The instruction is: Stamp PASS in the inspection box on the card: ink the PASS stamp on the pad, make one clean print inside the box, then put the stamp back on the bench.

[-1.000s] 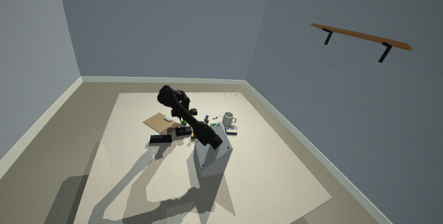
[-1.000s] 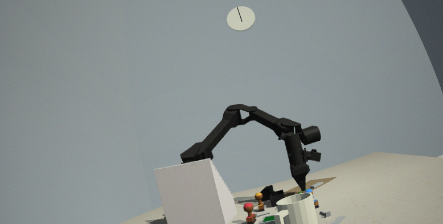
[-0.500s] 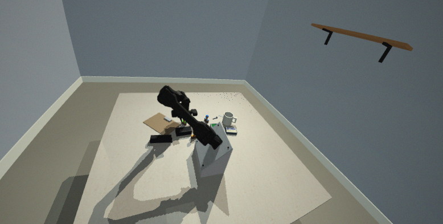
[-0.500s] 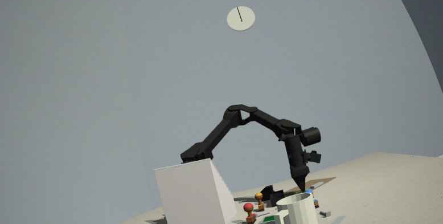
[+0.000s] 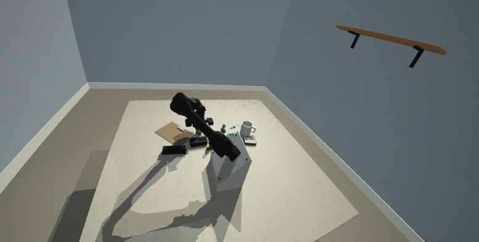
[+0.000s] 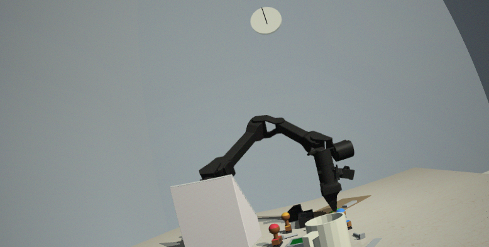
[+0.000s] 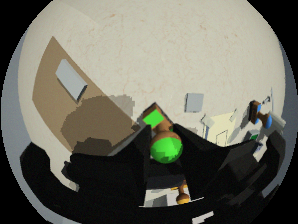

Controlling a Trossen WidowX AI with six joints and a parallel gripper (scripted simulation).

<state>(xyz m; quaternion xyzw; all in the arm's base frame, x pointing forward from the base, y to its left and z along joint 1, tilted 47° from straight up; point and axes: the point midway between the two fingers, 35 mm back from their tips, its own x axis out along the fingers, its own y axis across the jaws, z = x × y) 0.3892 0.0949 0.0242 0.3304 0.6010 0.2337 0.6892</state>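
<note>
A stamp with a green knob [image 7: 166, 149] [image 5: 198, 132] stands beside the brown board, a green patch on its base. My gripper [image 7: 161, 128] [image 6: 335, 210] is shut on its brown handle just below the knob, pointing down. No lettering is readable. The pale yellow card [image 7: 227, 125] lies to the right in the wrist view, with a thin box outline on it, partly hidden by my right finger. A green ink pad [image 5: 231, 135] [image 6: 296, 241] lies near the arm's pedestal, partly hidden by it in the top view and by the mug in the exterior view.
A blue-knobbed stamp [image 5: 223, 126] [image 7: 268, 121], an orange-knobbed stamp [image 6: 285, 216] and a red-knobbed stamp [image 6: 274, 229] stand nearby. A white mug [image 5: 246, 129] [image 6: 335, 233] is beyond the pad. Two black blocks [image 5: 173, 149] [image 5: 198, 141] lie near the brown board [image 5: 169, 133] [image 7: 45, 90].
</note>
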